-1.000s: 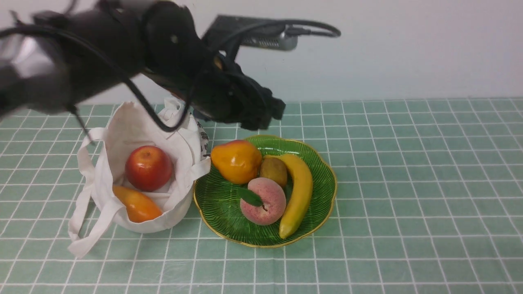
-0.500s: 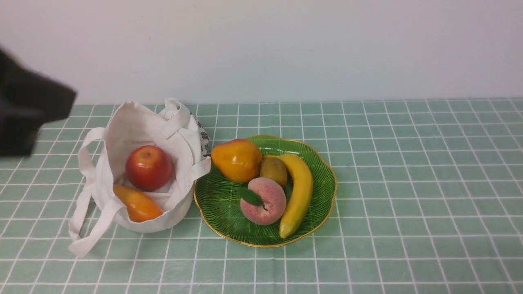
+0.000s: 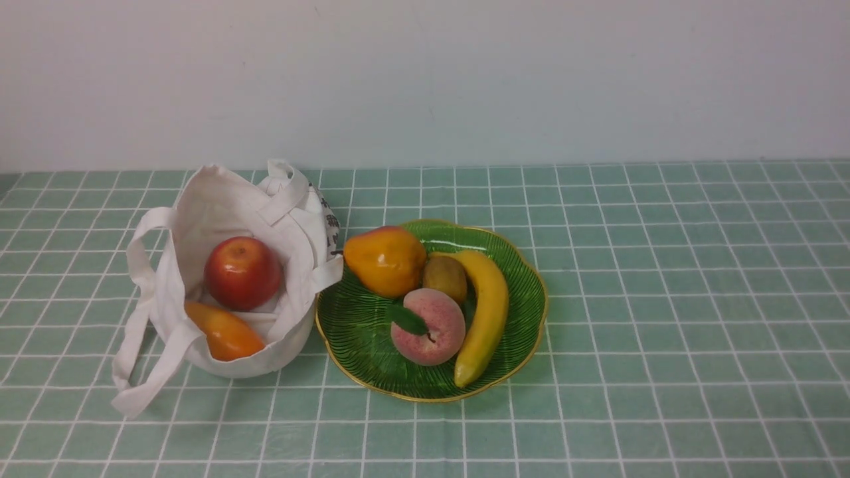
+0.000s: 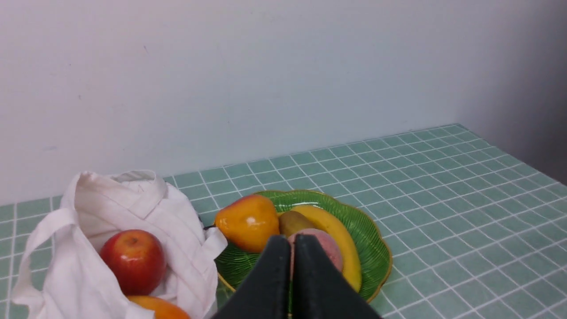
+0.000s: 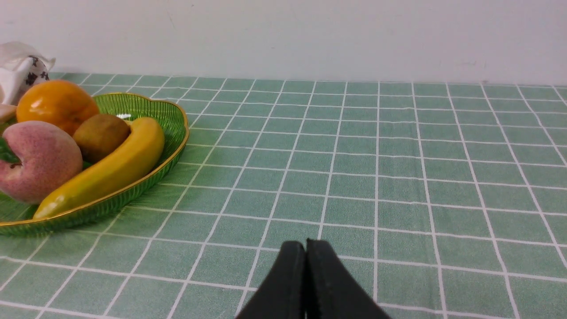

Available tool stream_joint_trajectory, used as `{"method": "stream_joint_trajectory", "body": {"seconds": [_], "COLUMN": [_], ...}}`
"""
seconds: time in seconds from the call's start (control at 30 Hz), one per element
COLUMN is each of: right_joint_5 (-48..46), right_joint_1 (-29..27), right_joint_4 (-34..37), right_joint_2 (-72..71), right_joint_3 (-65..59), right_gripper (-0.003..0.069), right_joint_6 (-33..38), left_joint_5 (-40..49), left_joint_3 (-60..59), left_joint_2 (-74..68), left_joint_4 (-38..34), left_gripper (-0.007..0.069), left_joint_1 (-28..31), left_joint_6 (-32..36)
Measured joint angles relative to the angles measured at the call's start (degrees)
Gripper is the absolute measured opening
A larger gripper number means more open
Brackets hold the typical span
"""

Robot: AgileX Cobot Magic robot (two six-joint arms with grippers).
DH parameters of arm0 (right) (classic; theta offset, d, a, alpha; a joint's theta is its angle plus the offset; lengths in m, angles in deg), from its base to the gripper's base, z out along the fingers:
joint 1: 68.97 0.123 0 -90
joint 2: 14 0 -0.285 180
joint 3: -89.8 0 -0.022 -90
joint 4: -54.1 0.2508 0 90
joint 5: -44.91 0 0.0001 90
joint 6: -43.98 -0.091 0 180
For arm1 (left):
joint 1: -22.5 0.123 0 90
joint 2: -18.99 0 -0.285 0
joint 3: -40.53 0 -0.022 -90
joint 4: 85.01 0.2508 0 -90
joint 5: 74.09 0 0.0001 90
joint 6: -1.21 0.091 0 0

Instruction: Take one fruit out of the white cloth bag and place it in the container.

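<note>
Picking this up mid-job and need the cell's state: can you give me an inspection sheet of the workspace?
Surface: green checked tablecloth, flat.
Job's things: kiwi lies on the green plate between pear and banana; white cloth bag stands open beside the plate, holding an apple and an orange fruit.
Clutter: peach also on the plate.
Grippers: left gripper and right gripper both with jaws shut, holding nothing.
Cables: nothing seen.
Surroundings: plain pale wall at the back.

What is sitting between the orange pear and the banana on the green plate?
The little brown kiwi, just behind the peach. The front view shows it.
</note>
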Motion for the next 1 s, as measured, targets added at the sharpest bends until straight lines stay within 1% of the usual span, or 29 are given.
{"method": "stream_joint_trajectory", "body": {"seconds": [0.13,0.77,0.87,0.93,1.0], "right_joint_5": [0.0,0.0,0.0,0.0,0.0], "right_joint_1": [0.0,0.0,0.0,0.0,0.0], "right_joint_4": [0.0,0.0,0.0,0.0,0.0], "right_joint_2": [0.0,0.0,0.0,0.0,0.0], "right_joint_3": [0.0,0.0,0.0,0.0,0.0], "right_gripper": [-0.0015,-0.0015,-0.0015,-0.0015,-0.0015], "right_joint_6": [0.0,0.0,0.0,0.0,0.0], "left_joint_5": [-2.0,-1.7,-5.0,-8.1,-12.1], "left_joint_3": [-1.6,-2.9,-4.4,-6.7,-10.2], "left_joint_2": [0.1,0.0,-0.7,-0.8,-0.9], "left_joint_4": [2.3,3.4,3.9,2.0,0.0], "left_gripper": [-0.0008,-0.0008,-0.0008,-0.0008,-0.0008], "left_joint_1": [0.0,0.0,0.1,1.0,2.7], "left_joint_6": [0.0,0.0,0.0,0.6,2.9]}}
